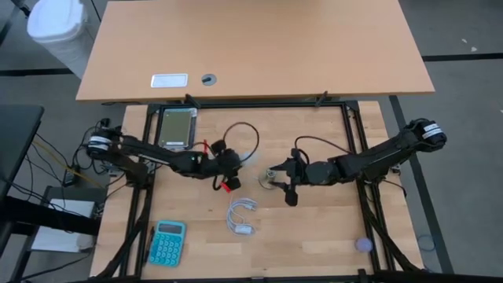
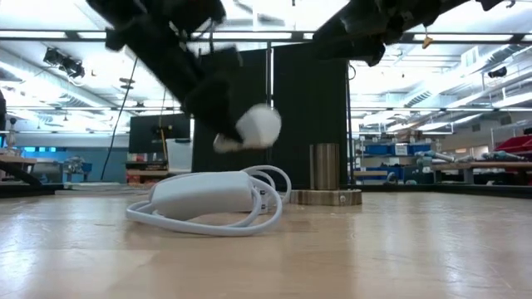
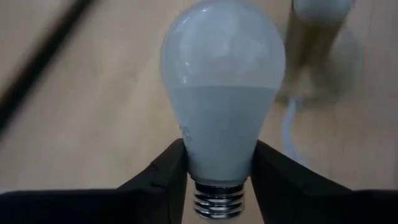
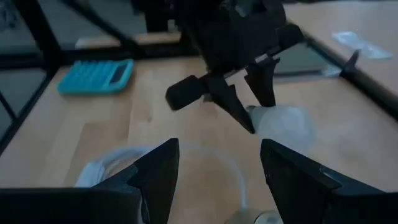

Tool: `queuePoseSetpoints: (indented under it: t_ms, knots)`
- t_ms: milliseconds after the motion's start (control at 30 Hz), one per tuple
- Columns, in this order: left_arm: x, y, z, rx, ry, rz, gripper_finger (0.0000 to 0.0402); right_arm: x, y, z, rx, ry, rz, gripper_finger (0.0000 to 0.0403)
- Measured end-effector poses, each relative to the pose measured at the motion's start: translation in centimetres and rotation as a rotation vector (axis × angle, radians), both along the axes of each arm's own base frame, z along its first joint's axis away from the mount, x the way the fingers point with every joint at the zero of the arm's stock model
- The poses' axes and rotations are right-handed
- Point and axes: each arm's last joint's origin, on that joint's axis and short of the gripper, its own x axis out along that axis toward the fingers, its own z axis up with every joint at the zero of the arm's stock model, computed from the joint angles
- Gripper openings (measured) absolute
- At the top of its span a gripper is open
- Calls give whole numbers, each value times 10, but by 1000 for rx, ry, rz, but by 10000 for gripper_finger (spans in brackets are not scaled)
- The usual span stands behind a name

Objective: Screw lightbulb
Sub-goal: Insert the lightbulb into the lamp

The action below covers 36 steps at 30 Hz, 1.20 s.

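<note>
1. From above, the left gripper point(image 1: 236, 163) sits near the middle of the table point(image 1: 314, 236). The lightbulb point(image 1: 250, 160) is only a tiny pale spot at its tip there.
2. The left wrist view shows the hold up close. Two dark fingers point(image 3: 165, 171) squeeze the lightbulb point(image 3: 222, 93) on both sides of its narrow neck, just above the metal screw base. So this pincer is closed on the bulb.
3. The low view shows something the top view cannot. The lightbulb point(image 2: 258, 126) hangs in the air, above the wood, and it is tilted.
4. The low view also shows a coiled white cord point(image 2: 212, 199) lying on the table, and a short metal socket point(image 2: 325, 176) standing upright behind it. The bulb is above the cord and near the socket, not touching it.
5. From above, the right gripper point(image 1: 275, 174) is at the socket point(image 1: 272, 181).
6. In the right wrist view its fingers point(image 4: 158, 168) stand apart with nothing between them. Past them you see the left gripper point(image 4: 252, 115) with the bulb point(image 4: 283, 123), and a teal calculator point(image 4: 96, 76).
</note>
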Motion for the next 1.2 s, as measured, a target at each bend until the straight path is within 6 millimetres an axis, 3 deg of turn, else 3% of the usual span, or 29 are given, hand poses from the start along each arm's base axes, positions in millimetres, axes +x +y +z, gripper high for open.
queuePoseSetpoints:
  t_ms: [167,300,433,667,933,1200]
  knots:
    - [-4,0,36,44,-208,-27,159,-17,-11,16,9,-1,-26,230]
    - [-2,-5,46,45,-393,-91,159,-30,-16,17,53,57,-57,230]
    - [9,-8,30,14,-495,-148,160,-33,-16,9,131,129,-101,230]
    - [34,-14,-3,-18,-634,-200,160,-22,-8,-9,198,182,-117,230]
    - [50,-22,-40,-51,-711,-220,160,-21,-1,-7,215,137,-131,230]
    - [58,-23,-59,-46,-740,-217,160,-19,-10,-8,252,142,-168,230]
